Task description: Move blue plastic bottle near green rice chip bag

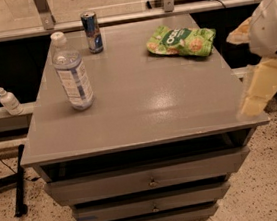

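Although a small white pump bottle stands off the cabinet at the left edge, the blue plastic bottle stands upright on the grey cabinet top, left of centre, with a slim can behind it. It looks light, smooth and squeezable, so a grasp around the labelled middle seems safest. The green rice chip bag lies flat at upper right, well apart. The gripper hangs at the right edge; open or closed, I cannot tell.

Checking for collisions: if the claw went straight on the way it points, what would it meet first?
The claw, at the right beside the table, points down-left; it would likely meet the table's right front edge, though depth is unclear.
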{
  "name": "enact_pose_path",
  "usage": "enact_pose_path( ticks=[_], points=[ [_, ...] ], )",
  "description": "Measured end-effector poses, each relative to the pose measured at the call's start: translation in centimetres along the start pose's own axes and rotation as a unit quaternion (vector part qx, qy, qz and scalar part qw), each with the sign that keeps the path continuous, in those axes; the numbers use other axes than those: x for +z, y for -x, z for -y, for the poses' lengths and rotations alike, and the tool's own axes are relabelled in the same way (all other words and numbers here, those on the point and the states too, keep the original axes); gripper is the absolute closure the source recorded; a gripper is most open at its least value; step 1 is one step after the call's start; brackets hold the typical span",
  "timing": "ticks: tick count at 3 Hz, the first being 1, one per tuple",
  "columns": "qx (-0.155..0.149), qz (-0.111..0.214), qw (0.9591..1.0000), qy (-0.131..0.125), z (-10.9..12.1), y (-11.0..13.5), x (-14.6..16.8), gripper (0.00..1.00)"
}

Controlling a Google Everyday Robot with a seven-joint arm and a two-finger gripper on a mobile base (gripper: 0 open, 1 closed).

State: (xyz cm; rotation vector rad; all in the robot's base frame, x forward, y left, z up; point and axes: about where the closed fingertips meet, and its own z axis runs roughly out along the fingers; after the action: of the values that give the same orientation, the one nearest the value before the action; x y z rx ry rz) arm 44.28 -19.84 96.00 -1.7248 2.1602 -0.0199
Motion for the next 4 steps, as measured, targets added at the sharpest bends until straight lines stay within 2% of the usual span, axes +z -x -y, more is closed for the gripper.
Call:
enact_pose_path(
  ticks=[1, 2, 3, 4],
  points=[
    [0.0, 0.099, 0.995, 0.018, -0.5, 3.6, 4.8, 0.0],
    [0.01, 0.206, 0.9782, 0.026, -0.2, 9.1, 8.5, 0.0],
    [0.027, 0.31, 0.9502, 0.025, 0.9, 15.3, 11.0, 0.0],
    [0.038, 0.389, 0.9201, 0.018, 2.7, 20.8, 12.6, 0.0]
  ],
)
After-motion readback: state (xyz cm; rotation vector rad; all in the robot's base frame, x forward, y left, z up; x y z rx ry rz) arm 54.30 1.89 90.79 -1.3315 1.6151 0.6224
